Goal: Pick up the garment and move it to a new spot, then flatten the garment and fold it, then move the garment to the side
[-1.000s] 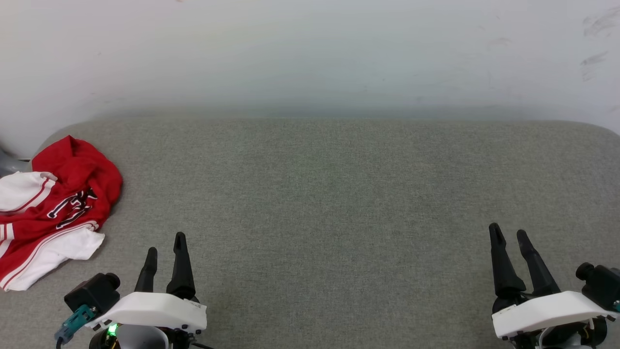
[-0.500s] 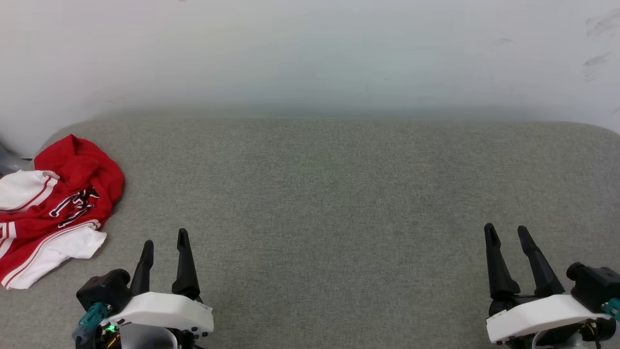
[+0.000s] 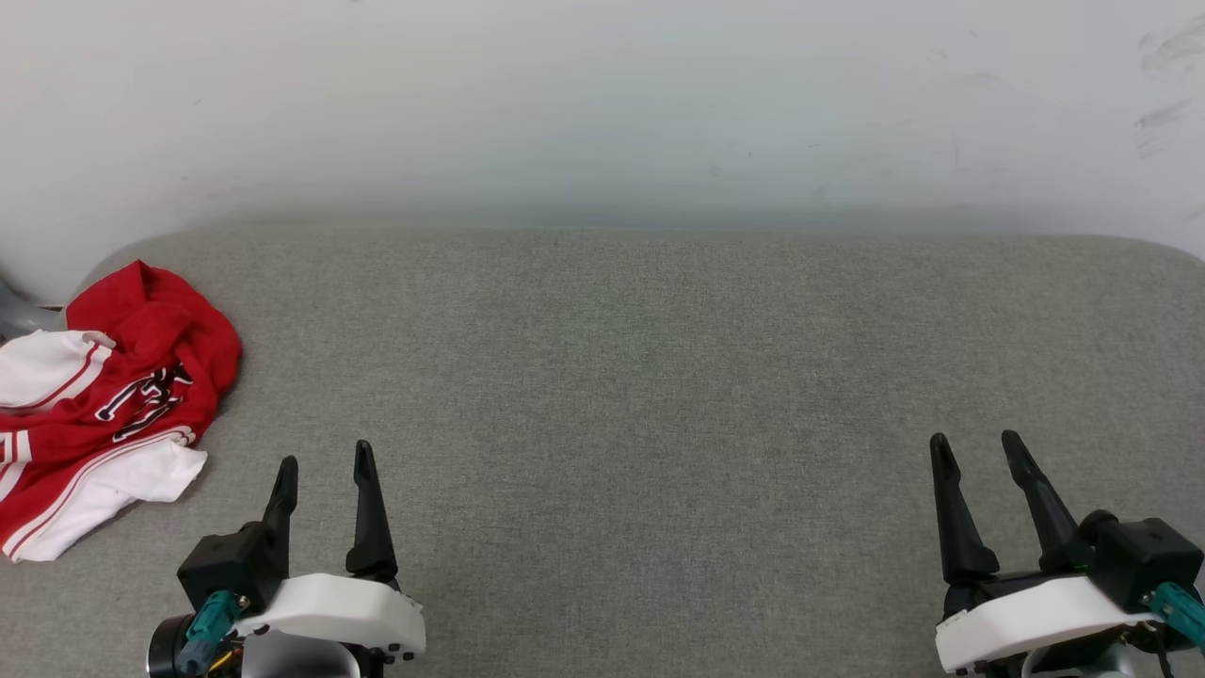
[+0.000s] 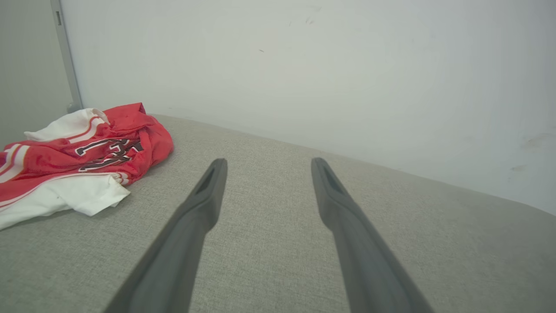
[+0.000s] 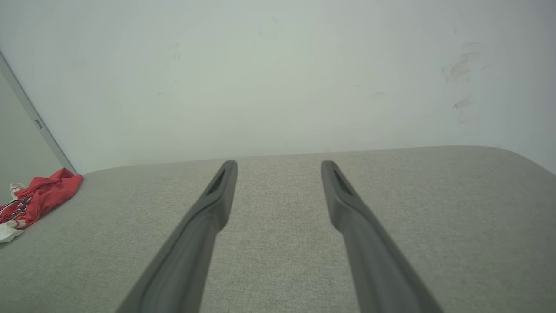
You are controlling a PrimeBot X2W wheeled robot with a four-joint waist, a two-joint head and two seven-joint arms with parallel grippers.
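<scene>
The garment (image 3: 104, 405), a red jersey with white sleeves and black lettering, lies crumpled at the far left edge of the grey padded table (image 3: 621, 377). It appears again in the left wrist view as the garment (image 4: 74, 156) and small at the left of the right wrist view as the garment (image 5: 34, 198). My left gripper (image 3: 323, 461) hovers open at the lower left, a short way right of the cloth, its fingers (image 4: 208, 195) empty. My right gripper (image 3: 974, 443) stands open at the lower right, far from the cloth, fingers (image 5: 217, 195) holding nothing.
A white wall (image 3: 602, 104) runs directly behind the table's far edge. A grey upright strip (image 4: 65, 52) stands at the wall's left corner, behind the garment. The table's rounded far-right corner (image 3: 1167, 250) ends near the wall.
Both grippers have turned slightly at the wrist, their camera housings swinging toward the middle. The garment has not moved.
</scene>
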